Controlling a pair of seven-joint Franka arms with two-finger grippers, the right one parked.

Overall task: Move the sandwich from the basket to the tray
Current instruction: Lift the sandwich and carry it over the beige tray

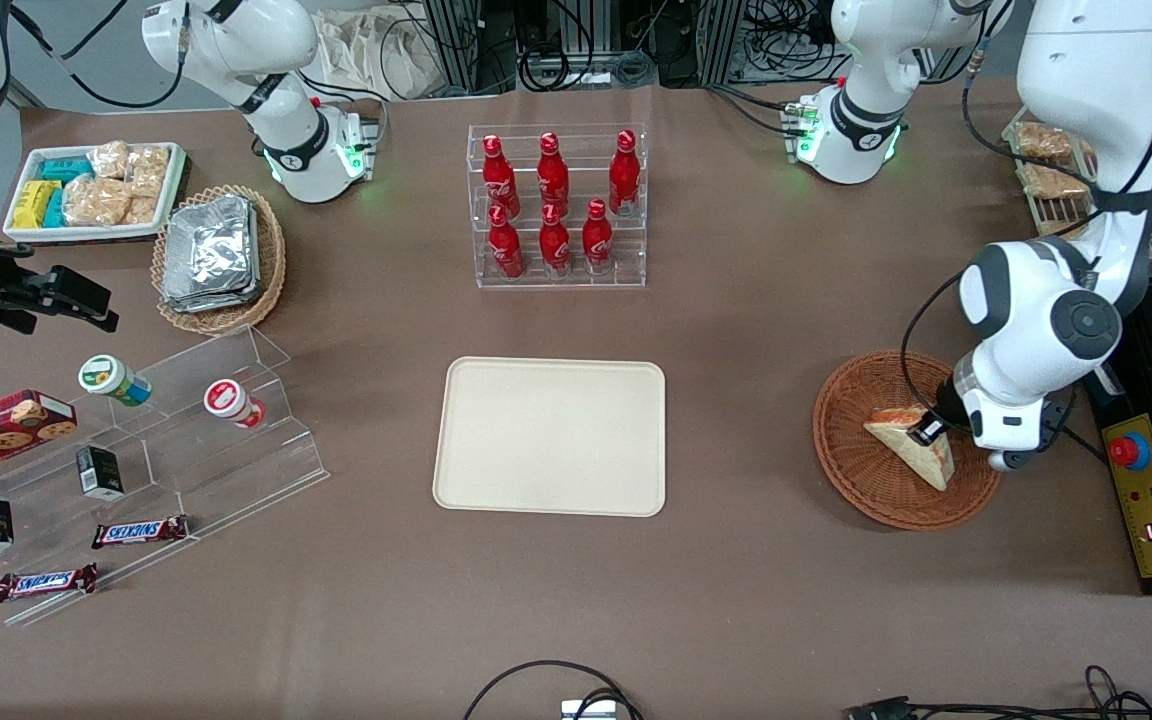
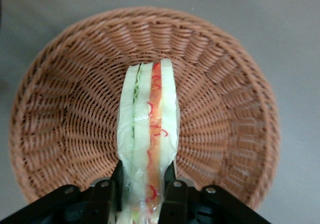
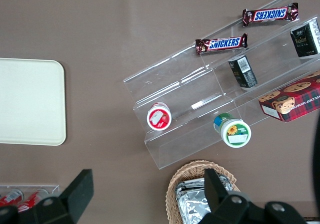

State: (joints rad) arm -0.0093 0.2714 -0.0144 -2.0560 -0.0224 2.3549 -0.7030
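Note:
The sandwich (image 1: 911, 442), a wrapped triangular wedge of pale bread with an orange-pink filling edge, is in the round reddish-brown wicker basket (image 1: 856, 470) at the working arm's end of the table. My left gripper (image 1: 928, 428) is down in the basket and shut on the sandwich. In the left wrist view the sandwich (image 2: 150, 119) stands on edge between the black fingers (image 2: 172, 184), above the basket's woven bottom (image 2: 65, 114). The cream-beige tray (image 1: 551, 435) lies in the middle of the table and also shows in the right wrist view (image 3: 30, 102).
A clear rack of red bottles (image 1: 556, 205) stands farther from the front camera than the tray. A clear stepped stand (image 1: 156, 450) with cups and chocolate bars, a tan basket of foil packs (image 1: 216, 255) and a white tray of snacks (image 1: 91, 190) lie toward the parked arm's end.

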